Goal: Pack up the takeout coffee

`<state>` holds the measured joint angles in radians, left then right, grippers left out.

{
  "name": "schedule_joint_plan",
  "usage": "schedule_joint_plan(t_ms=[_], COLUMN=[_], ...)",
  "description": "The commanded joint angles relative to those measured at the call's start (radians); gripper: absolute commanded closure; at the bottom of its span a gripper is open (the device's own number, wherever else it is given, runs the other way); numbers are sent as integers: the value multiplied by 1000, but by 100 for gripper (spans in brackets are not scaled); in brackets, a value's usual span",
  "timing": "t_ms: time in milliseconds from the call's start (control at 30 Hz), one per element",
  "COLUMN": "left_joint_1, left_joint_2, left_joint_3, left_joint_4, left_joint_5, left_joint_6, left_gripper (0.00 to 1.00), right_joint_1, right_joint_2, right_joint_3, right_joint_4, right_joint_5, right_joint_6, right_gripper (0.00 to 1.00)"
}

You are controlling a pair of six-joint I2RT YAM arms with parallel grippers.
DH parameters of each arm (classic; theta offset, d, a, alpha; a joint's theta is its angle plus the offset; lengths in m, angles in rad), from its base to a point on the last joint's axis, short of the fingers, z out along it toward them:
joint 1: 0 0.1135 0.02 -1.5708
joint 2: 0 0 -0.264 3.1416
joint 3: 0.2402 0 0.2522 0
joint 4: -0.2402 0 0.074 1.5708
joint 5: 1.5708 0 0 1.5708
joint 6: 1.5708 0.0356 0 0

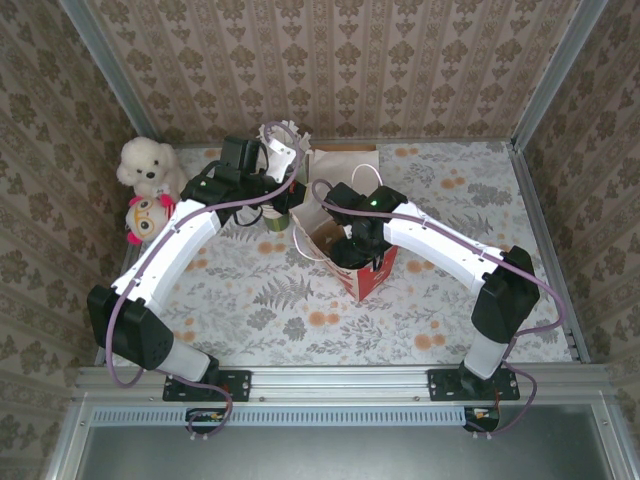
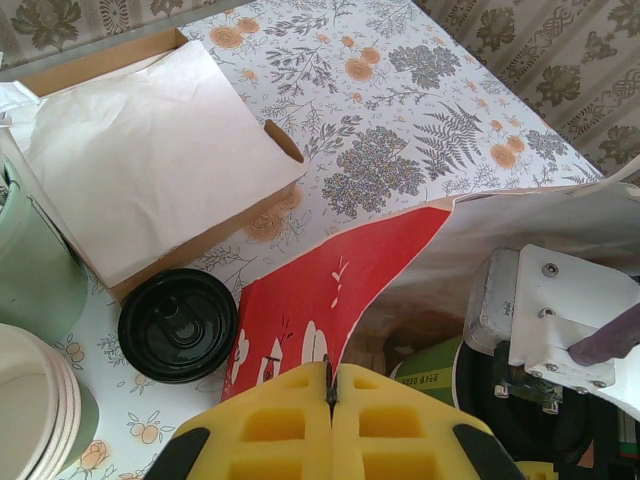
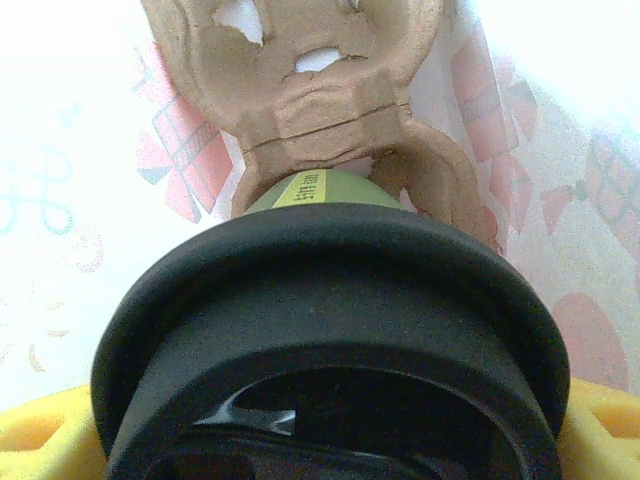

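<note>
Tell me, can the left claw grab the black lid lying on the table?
Probably yes, but not right away. The left claw is pinched shut, seemingly on the paper bag's rim. The black lid lies bare on the table close beside it.

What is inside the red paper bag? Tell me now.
The right hand holds a black-lidded green cup, with a brown pulp cup carrier beyond it. The floor of the bag beneath them is covered.

I count two plush toys (image 1: 145, 170) at the far left corner of the table (image 1: 300, 320), one paper bag (image 1: 368, 280), two green cups (image 3: 315, 190), two black lids (image 2: 178, 325), one cup stack (image 2: 35, 400), one pulp carrier (image 3: 300, 90).
</note>
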<state>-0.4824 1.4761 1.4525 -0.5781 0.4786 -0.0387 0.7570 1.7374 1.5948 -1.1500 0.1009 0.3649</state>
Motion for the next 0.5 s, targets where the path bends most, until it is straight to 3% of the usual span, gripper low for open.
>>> schedule_joint_plan(t_ms=[0, 467], left_joint_1=[12, 10], left_joint_2=[-35, -40], left_joint_3=[10, -6], left_joint_4=[11, 26], left_joint_5=[7, 8], left_joint_6=[-8, -16], left_gripper=[100, 100], right_joint_1=[-1, -2], right_joint_2=[-32, -39], right_joint_3=[-6, -32], right_joint_4=[-7, 35], right_joint_5=[16, 16], right_joint_6=[-15, -21], right_gripper=[66, 67])
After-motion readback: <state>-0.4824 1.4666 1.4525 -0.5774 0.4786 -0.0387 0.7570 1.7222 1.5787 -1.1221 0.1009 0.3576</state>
